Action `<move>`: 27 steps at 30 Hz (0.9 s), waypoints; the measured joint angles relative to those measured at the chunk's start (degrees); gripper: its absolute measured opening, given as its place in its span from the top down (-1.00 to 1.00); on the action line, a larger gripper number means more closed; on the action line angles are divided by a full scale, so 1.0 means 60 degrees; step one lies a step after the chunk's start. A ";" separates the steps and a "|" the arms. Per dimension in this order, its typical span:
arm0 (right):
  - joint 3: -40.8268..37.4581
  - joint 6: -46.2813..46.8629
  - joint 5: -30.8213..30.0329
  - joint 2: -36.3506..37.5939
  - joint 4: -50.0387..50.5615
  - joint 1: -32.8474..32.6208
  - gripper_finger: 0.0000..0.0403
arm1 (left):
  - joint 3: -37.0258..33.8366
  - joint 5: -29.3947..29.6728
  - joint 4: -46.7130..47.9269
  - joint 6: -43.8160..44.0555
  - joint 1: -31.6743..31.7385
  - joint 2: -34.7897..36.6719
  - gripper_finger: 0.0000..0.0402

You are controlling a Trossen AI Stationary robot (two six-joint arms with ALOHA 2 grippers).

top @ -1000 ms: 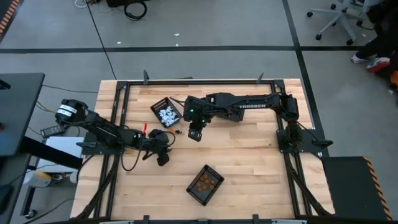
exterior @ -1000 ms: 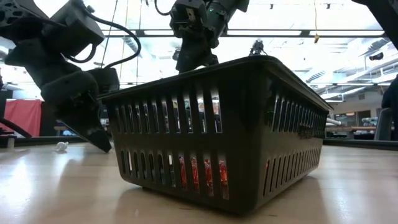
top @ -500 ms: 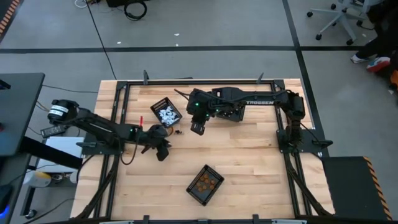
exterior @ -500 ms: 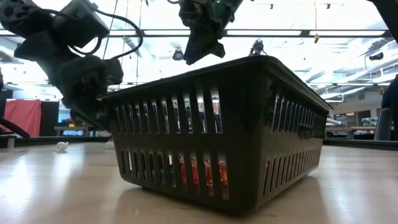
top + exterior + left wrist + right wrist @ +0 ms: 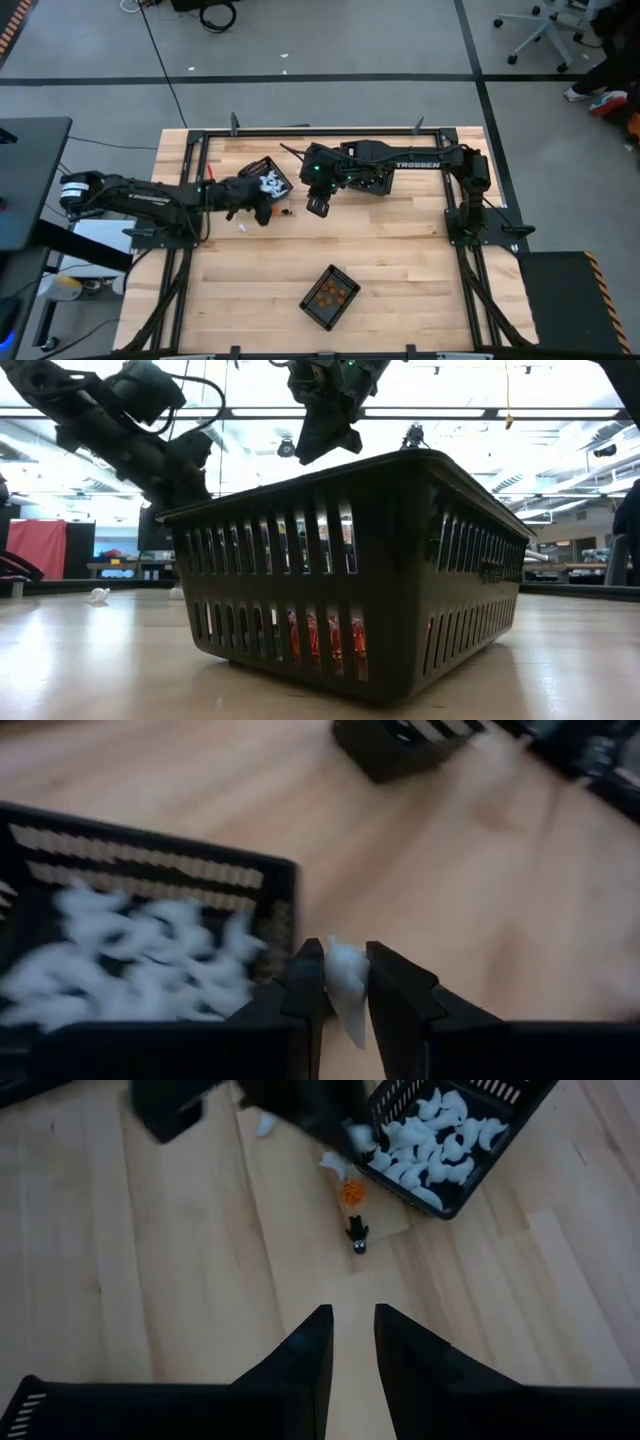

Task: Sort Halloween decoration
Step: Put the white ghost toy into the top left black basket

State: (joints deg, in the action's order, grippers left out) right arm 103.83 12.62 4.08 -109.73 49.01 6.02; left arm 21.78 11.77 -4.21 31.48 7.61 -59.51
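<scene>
I work with two arms over the desk (image 5: 400,260), and my job is to put each small Halloween piece with its own kind. My left gripper (image 5: 337,982) is at the rim of the basket of white pieces (image 5: 267,180), in the upper left part of the high view, and its jaws are narrow, closed on one white trinket (image 5: 345,982) that stands between the two fingers. I hold it just at the basket's edge, not yet over the middle, because I judge that the drop should happen only when the piece is above the other white trinkets (image 5: 130,955) inside. My right gripper (image 5: 351,1342) hovers above the desk near the centre of the high view, just to the right of that basket; its jaws are almost together, with only a thin gap, and nothing is between them. Beyond its fingers, in the upper middle of the right wrist view, an orange trinket (image 5: 352,1191) and a black trinket (image 5: 357,1233) lie on the wood just beside the white basket, still unsorted, and I think the right arm waits there so it can take one of them next. The basket with orange pieces (image 5: 329,296) stands alone in the lower centre of the high view, well apart from both arms.
</scene>
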 joint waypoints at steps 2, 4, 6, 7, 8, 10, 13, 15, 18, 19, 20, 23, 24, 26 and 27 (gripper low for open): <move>0.0000 0.0074 0.0004 0.0000 -0.0034 -0.0007 0.59 | 0.0000 0.0000 -0.0045 -0.0340 0.0445 -0.0031 0.66; 0.0000 0.0078 0.0004 0.0000 -0.0119 -0.0007 0.59 | 0.0002 0.0000 -0.0150 -0.0544 0.0867 -0.0158 0.66; 0.0000 0.0081 0.0006 -0.0004 -0.0213 -0.0007 0.59 | 0.0040 0.0000 -0.0009 -0.0626 0.1269 -0.0360 0.66; 0.0000 0.0081 0.0006 -0.0004 -0.0285 -0.0007 0.59 | 0.0134 -0.0010 0.0117 -0.0720 0.1462 -0.0502 0.66; 0.0000 0.0078 0.0004 -0.0007 -0.0354 -0.0007 0.59 | 0.0284 -0.0077 0.0176 -0.0898 0.1651 -0.0680 0.66; 0.0000 0.0080 0.0007 -0.0007 -0.0496 -0.0007 0.59 | 0.0698 -0.0185 0.0271 -0.1310 0.2022 -0.1151 0.66; 0.0000 0.0078 0.0011 -0.0007 -0.0592 -0.0007 0.59 | 0.1367 -0.0250 0.0912 -0.1719 0.2589 -0.2082 0.66; 0.0000 0.0078 0.0013 -0.0011 -0.0589 0.0004 0.59 | 0.1837 -0.0375 0.1503 -0.1784 0.2968 -0.2727 0.66; 0.0000 0.0078 0.0047 -0.0001 -0.0578 0.0011 0.59 | 0.2515 -0.0799 0.2367 -0.1891 0.3381 -0.3559 0.63; 0.0002 0.0076 0.0041 0.0014 -0.0551 0.0011 0.59 | 0.2750 -0.0910 0.2712 -0.1901 0.3437 -0.3771 0.61; 0.0000 0.0074 0.0036 0.0028 -0.0552 0.0011 0.59 | 0.2946 -0.0980 0.3009 -0.1947 0.3473 -0.3923 0.57; 0.0000 0.0070 0.0021 0.0113 -0.0530 0.0018 0.59 | 0.3486 -0.1060 0.3638 -0.2156 0.3469 -0.4152 0.42; 0.0000 0.0064 -0.0026 0.0144 -0.0553 0.0018 0.59 | 0.3598 -0.1060 0.3797 -0.2216 0.3467 -0.4149 0.36; 0.0000 0.0044 -0.0208 0.0240 -0.0580 0.0036 0.59 | 0.3820 -0.1069 0.4036 -0.2333 0.3466 -0.4127 0.28; 0.0000 0.0031 -0.0293 0.0279 -0.0577 0.0037 0.59 | 0.3918 -0.1066 0.4224 -0.2386 0.3466 -0.4073 0.24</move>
State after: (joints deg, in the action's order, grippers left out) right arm 103.83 12.80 2.32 -108.06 45.56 6.24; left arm 45.29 5.38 21.14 17.17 28.40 -83.95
